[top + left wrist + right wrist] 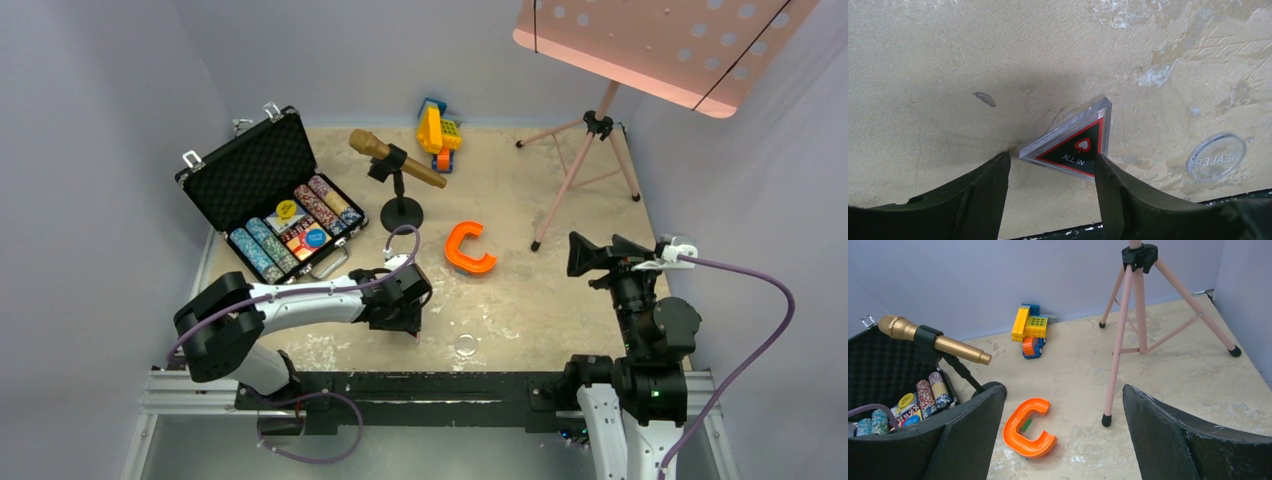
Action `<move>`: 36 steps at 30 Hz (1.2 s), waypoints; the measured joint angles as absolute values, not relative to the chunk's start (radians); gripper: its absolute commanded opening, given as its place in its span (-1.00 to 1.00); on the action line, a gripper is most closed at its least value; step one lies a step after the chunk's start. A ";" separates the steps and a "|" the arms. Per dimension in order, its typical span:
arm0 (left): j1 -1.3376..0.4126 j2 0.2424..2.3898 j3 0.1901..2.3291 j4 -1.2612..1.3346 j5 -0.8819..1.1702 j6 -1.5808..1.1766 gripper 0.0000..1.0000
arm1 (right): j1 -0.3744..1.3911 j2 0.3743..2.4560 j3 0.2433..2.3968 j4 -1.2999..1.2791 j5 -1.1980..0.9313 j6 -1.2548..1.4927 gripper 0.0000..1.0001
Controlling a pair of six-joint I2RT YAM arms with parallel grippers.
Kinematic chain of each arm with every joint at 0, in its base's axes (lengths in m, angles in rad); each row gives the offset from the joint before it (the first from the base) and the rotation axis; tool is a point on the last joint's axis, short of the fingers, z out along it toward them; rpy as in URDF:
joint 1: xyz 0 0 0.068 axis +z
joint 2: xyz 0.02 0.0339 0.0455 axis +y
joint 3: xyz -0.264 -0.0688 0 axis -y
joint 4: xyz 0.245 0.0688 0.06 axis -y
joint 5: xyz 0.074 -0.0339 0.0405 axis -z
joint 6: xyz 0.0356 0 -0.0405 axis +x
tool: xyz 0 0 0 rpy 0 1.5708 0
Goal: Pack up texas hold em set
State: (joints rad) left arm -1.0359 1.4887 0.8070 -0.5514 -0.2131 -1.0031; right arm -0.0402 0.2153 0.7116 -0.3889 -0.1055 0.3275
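Poker set case (250, 165) sits open at upper left of the overhead view, lid propped back, chip rows (300, 225) in the tray. 1 triangular "ALL IN" button (1075, 145) lies on the table (560, 300) at lower centre, well apart from the case. Clear dealer disc (1216, 156) lies near it, at lower right of the left wrist view.

Left gripper (1052, 156): jaws spread, straddling the triangle, not pinching it. 1 finger sits at the triangle's edge; touching or just in front, cannot tell. Right gripper (1063, 389): jaws spread wide, nothing between, at right of the overhead view.

Risks, as judged:
- Triangle looks thin and slick. Fingers closing on its slanted edges could squeeze it out sideways or ride over it.
- 1 finger landing first could shove it toward the near table edge, close by at the bottom of the wrist view.
- Clear disc nearly vanishes against the surface; easy to leave behind.
- Microphone stand (402, 212) stands just right of the case; a wide swing could clip it.

Surface: tan, rough, patchy with white scuffs. Room: plain pale walls on 3 sides; pink music stand (598, 123) upper right, toy truck (438, 133) at back, orange C-shaped piece (469, 250) centre.
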 measured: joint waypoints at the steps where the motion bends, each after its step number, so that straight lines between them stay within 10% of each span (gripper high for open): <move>1: -1.036 1.489 0.807 -0.551 -0.213 -1.003 0.33 | -0.040 0.215 0.712 -0.389 -0.106 0.327 0.85; 36: -1.102 1.582 0.910 -0.623 -0.237 -1.002 0.58 | -0.040 0.215 0.712 -0.389 -0.125 0.321 0.84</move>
State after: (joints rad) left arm -1.1019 1.5822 0.9104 -0.6231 -0.2367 -1.0023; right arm -0.0402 0.2153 0.7116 -0.3889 -0.1246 0.3206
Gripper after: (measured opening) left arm 0.805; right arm 0.922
